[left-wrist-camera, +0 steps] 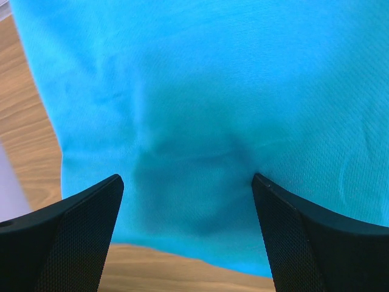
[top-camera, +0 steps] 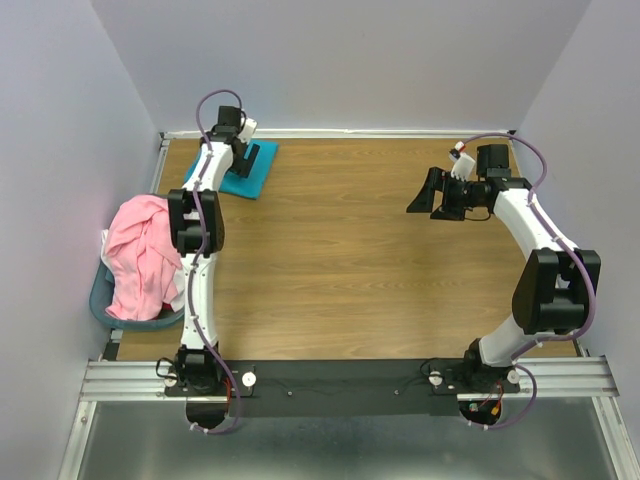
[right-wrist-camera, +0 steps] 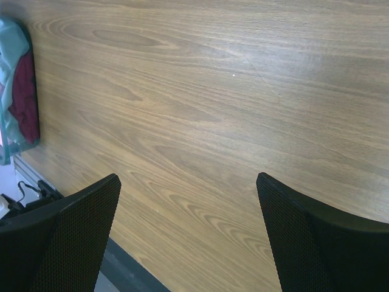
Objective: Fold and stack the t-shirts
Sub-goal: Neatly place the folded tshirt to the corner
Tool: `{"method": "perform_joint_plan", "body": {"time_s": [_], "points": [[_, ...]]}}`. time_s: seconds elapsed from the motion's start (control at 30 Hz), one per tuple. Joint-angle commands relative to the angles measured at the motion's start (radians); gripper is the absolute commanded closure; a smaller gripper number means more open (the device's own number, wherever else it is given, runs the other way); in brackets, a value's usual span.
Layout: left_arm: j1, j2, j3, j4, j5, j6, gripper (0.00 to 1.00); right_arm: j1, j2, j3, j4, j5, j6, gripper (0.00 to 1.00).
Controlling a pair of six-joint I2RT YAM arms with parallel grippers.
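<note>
The teal t-shirt (top-camera: 243, 178) lies folded flat at the table's far left corner. My left gripper (top-camera: 250, 163) hovers just over it, open, with nothing between its fingers. In the left wrist view the teal t-shirt (left-wrist-camera: 213, 91) fills almost everything, and the left gripper (left-wrist-camera: 187, 180) stands wide above its near edge. The pink t-shirt (top-camera: 140, 255) is crumpled in a heap, draped over the basket at the table's left side. My right gripper (top-camera: 425, 205) hangs open above bare wood at the far right. The right gripper (right-wrist-camera: 188, 179) is empty in its own view.
The blue-grey basket (top-camera: 100, 297) sits on the left table edge, under the pink heap, and its end shows in the right wrist view (right-wrist-camera: 11, 67). Walls close in the left, back and right. The wooden table (top-camera: 350, 260) lies between the arms.
</note>
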Motion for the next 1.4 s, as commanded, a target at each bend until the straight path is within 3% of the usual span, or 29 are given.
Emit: {"method": "perform_joint_plan", "body": {"time_s": [0.0, 0.4, 0.67, 0.9, 1.07, 1.37], "points": [[0.047, 0.069, 0.011, -0.079, -0.077, 0.056, 0.06, -0.008, -0.01, -0.014, -0.025, 0.01, -0.013, 0.0], [0.158, 0.103, 0.074, -0.097, -0.054, 0.011, 0.12, -0.008, -0.004, -0.02, -0.025, 0.007, -0.01, 0.0], [0.148, 0.039, 0.045, -0.133, 0.152, -0.084, 0.22, -0.008, 0.0, -0.02, -0.025, 0.001, -0.007, 0.0], [0.099, -0.09, -0.006, -0.064, 0.215, -0.079, 0.16, -0.008, -0.003, -0.024, -0.023, -0.008, -0.005, 0.0], [0.066, -0.098, 0.074, -0.119, 0.272, -0.052, 0.15, -0.008, -0.003, -0.028, -0.023, -0.016, -0.005, 0.0], [0.13, -0.127, 0.115, -0.104, 0.424, 0.109, 0.12, -0.008, -0.021, -0.034, -0.026, -0.014, -0.004, 0.0]]}}
